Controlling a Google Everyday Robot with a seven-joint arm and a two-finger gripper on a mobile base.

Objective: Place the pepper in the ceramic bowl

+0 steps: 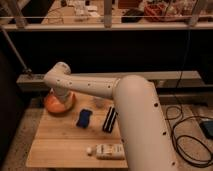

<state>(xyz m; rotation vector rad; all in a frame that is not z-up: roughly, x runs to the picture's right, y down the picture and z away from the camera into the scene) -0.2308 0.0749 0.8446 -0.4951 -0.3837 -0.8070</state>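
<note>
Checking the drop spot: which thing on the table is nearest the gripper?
The orange ceramic bowl at rear left: the gripper hangs over it, while the blue pad and black object lie farther right.

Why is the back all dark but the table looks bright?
Camera view: light from above hits the wooden table and white arm; the space behind lies in shadow; the ceramic bowl gleams a little, with the gripper over it, half hidden by the arm.
</note>
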